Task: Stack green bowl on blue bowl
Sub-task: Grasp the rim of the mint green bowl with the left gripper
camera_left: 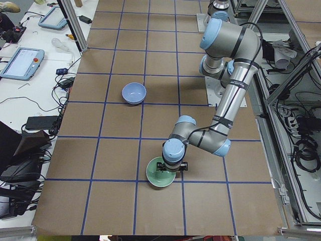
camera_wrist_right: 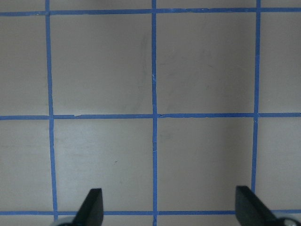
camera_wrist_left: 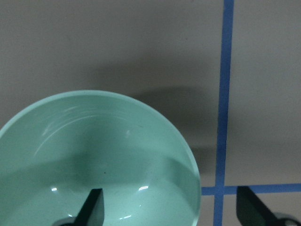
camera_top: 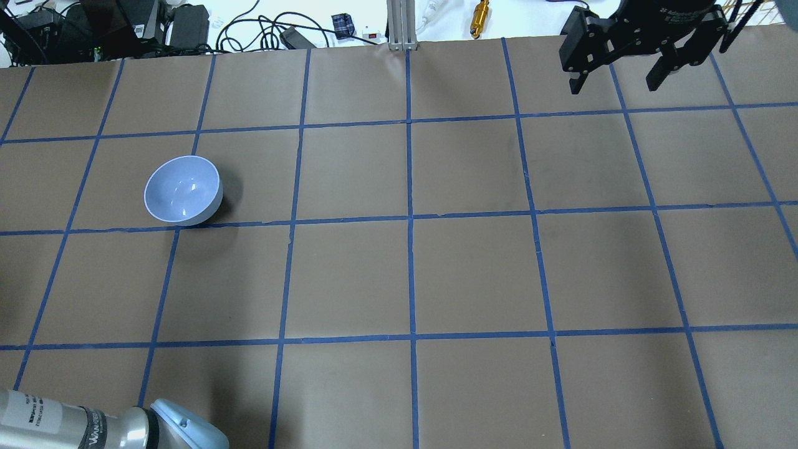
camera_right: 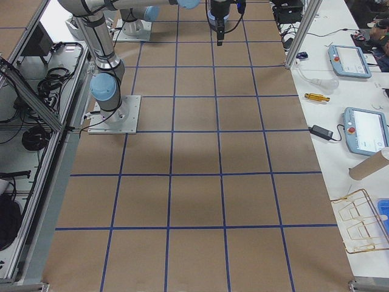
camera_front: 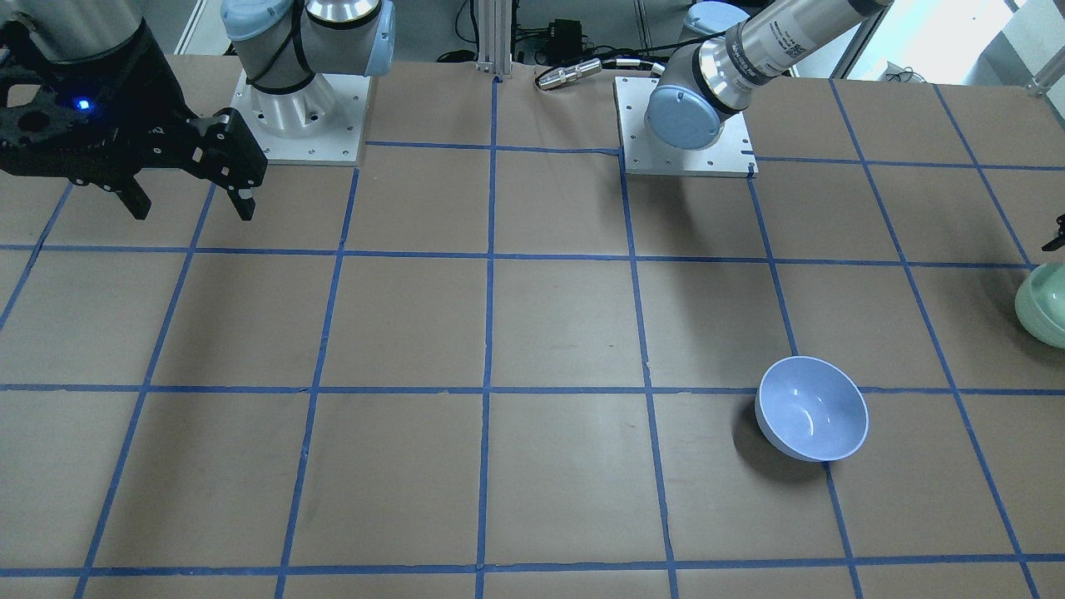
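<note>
1. Left gripper (camera_wrist_left: 171,203) (camera_left: 171,167): stands spread wide above the right wall of the green bowl (camera_wrist_left: 94,155). One finger (camera_wrist_left: 93,208) hangs above the bowl's inside, higher than the rim, the other outside, past the rim.
2. Clamps nothing: the left wrist view shows a gap between each finger and the wall. The fingertips are above the bowl and do not touch it.
3. Green bowl (camera_left: 156,178) (camera_front: 1044,308): sits mouth up near the table's (camera_top: 474,274) end on the robot's left, over a line of blue tape (camera_top: 409,187). Lies half out of the front-facing view at its right edge.
4. Blue bowl (camera_top: 182,190) (camera_front: 811,408) (camera_left: 134,93): rests mouth up on the table, well apart from the green bowl. Touches a tape line with its edge nearest the robot and stays clear of both grippers.
5. Right gripper (camera_top: 613,85) (camera_front: 193,208) (camera_wrist_right: 170,207): hangs above the table at its far right side in the overhead view, jaws parted wide. Holds nothing and touches nothing, with only brown table surface and tape lines between its fingers in the right wrist view.
</note>
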Robot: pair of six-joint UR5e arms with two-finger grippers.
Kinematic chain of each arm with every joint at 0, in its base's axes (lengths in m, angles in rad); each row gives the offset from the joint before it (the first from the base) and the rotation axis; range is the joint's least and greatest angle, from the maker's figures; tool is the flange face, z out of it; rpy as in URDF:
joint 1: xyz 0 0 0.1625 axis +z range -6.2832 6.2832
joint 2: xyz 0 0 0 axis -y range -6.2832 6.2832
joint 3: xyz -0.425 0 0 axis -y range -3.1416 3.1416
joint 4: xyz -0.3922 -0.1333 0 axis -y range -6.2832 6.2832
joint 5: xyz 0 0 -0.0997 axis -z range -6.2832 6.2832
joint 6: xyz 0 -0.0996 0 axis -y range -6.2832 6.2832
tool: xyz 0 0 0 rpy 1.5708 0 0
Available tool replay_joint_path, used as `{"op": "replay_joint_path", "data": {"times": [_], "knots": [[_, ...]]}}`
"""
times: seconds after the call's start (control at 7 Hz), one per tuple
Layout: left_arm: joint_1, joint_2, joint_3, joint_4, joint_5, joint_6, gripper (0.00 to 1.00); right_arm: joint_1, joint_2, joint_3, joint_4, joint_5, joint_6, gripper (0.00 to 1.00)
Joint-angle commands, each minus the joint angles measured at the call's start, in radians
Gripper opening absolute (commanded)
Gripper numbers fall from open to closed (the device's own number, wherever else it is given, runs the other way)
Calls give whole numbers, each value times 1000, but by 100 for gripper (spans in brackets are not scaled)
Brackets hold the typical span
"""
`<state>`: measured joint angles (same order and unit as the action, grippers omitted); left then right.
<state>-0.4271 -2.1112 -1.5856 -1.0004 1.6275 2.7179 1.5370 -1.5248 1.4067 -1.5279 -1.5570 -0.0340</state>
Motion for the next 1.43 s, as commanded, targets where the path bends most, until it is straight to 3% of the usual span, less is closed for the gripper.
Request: {"op": "replay_joint_path", "data": {"times": [0.0,0.14,0.29,0.43,0.57,0.86,1.29], "knots": [[1,-15,-78,130,-3,19,100,0,0,0,0,0,0,100],[1,-18,-83,131,-3,43,98,0,-2,0,0,2,0,100],[1,-21,-86,131,-11,58,81,0,0,0,0,0,0,100],[1,-26,-77,131,-30,81,73,0,0,0,0,0,0,100],[2,-33,-76,131,-32,89,55,0,-2,0,0,0,0,100],[2,-33,-73,132,-31,86,0,0,0,0,0,0,0,100],[2,-24,-59,132,-28,71,0,0,0,0,0,2,0,100]]}}
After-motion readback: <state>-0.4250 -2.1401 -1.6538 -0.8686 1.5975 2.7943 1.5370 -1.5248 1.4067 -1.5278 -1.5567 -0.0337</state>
